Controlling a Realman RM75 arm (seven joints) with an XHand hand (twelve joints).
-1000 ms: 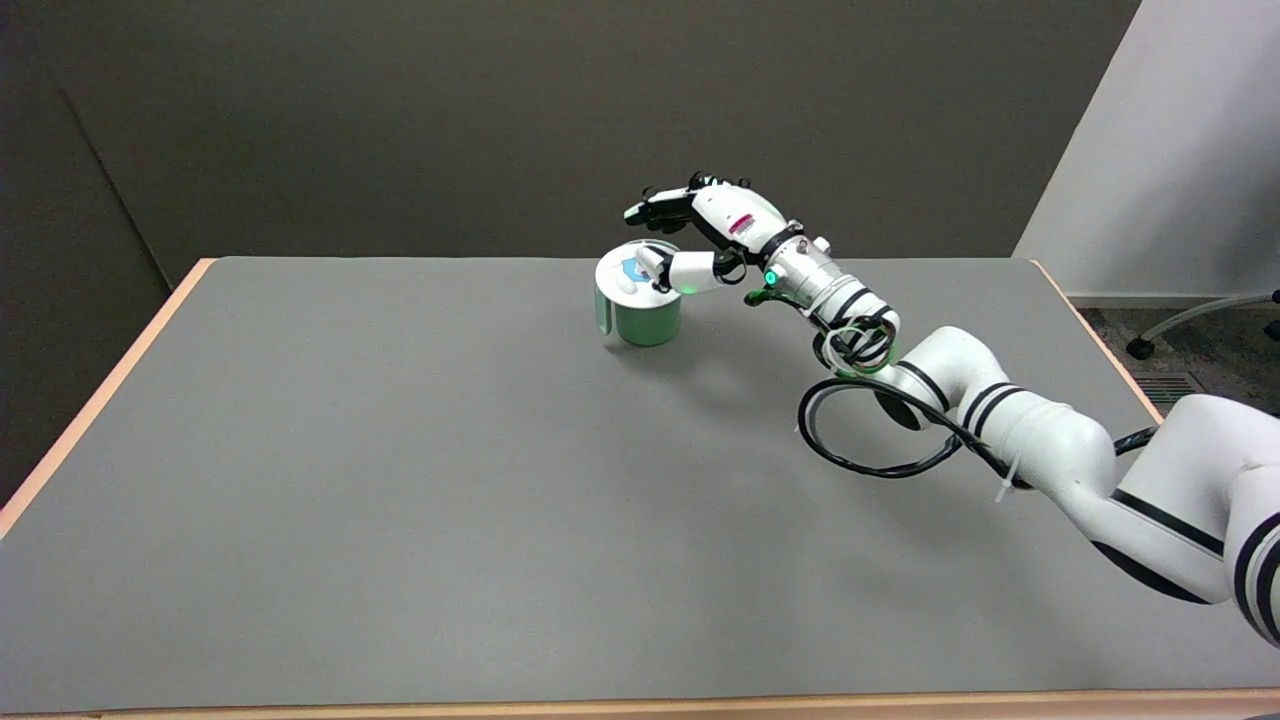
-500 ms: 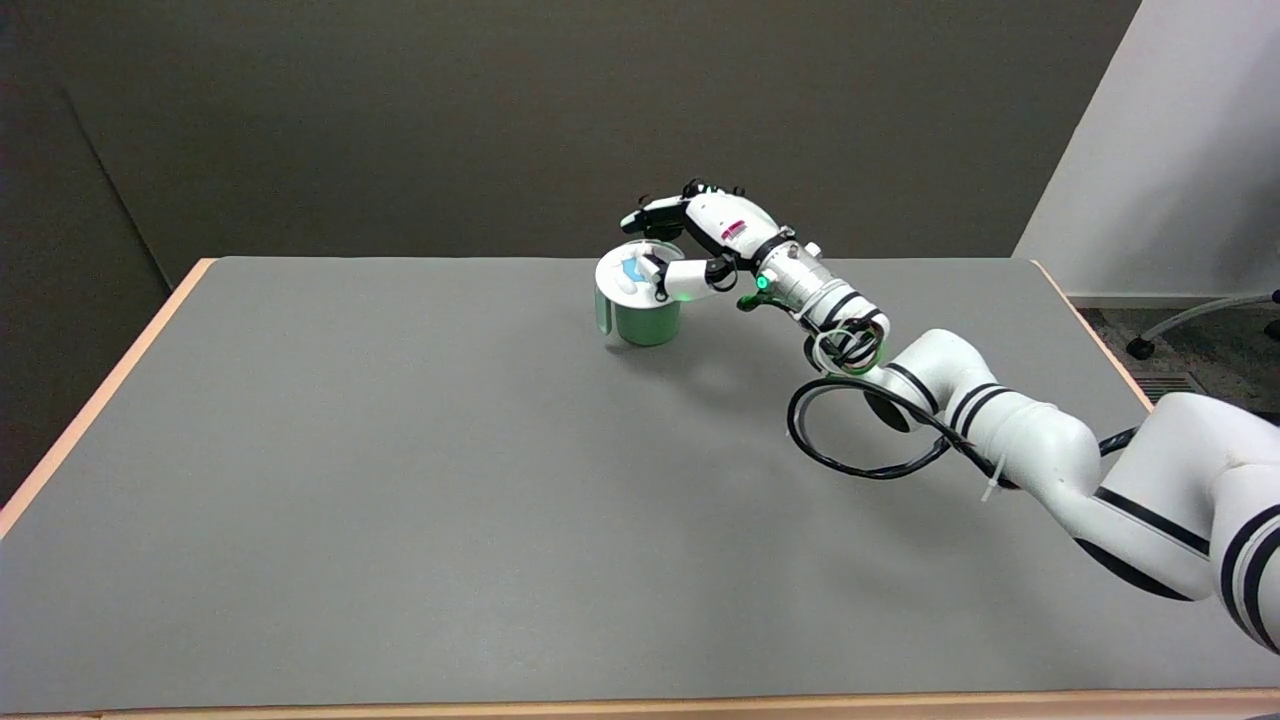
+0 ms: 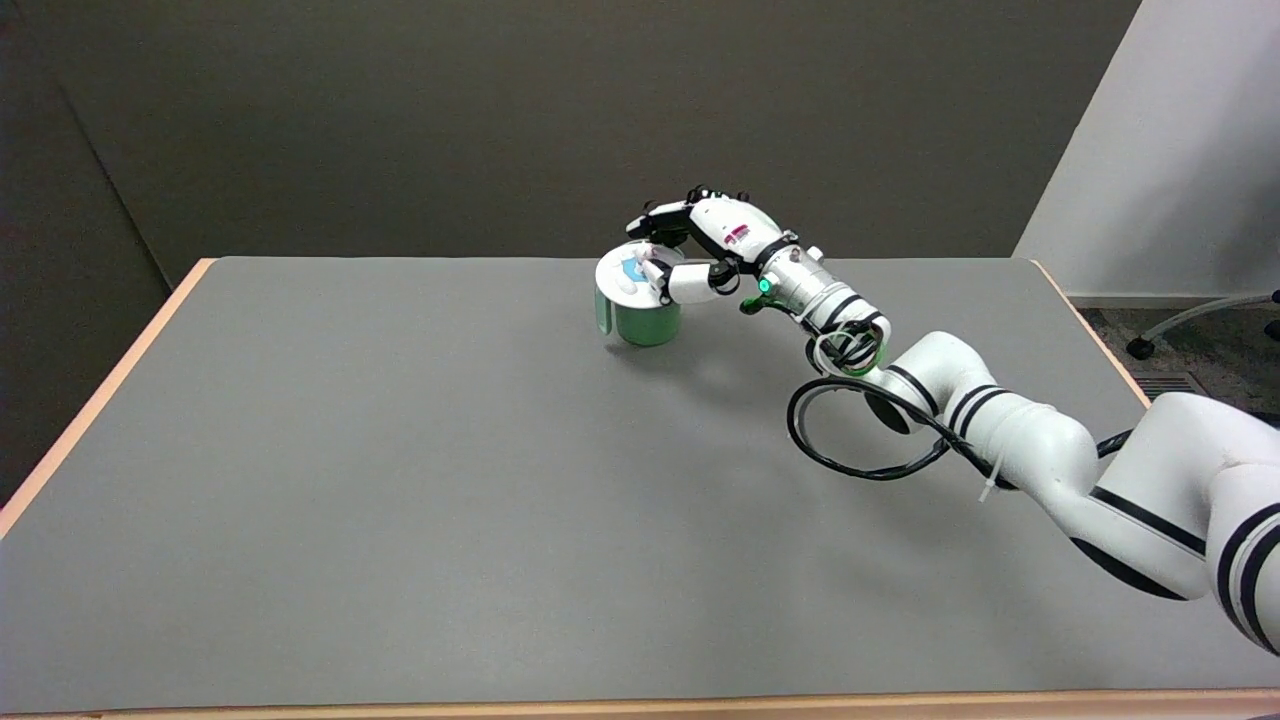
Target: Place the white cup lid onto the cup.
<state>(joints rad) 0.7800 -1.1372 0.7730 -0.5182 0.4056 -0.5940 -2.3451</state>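
A green cup stands on the grey table at the far middle. The white cup lid, with a blue mark on top, lies on the cup's mouth, shifted to the left and overhanging that side. My right hand reaches in from the right, above and just behind the cup. Its thumb lies on the lid's top near the right edge, and its dark fingertips curl down at the lid's far rim, so the hand holds the lid. The cup's far rim is hidden by the hand.
The white right arm stretches across the table's right side with a black cable loop hanging under it. An orange edge borders the table. A chair base stands on the floor at the far right.
The hand has come down slightly over the cup, and its fingers have lowered toward the lid's far rim. The thumb has drawn in. Cup and lid stay in place.
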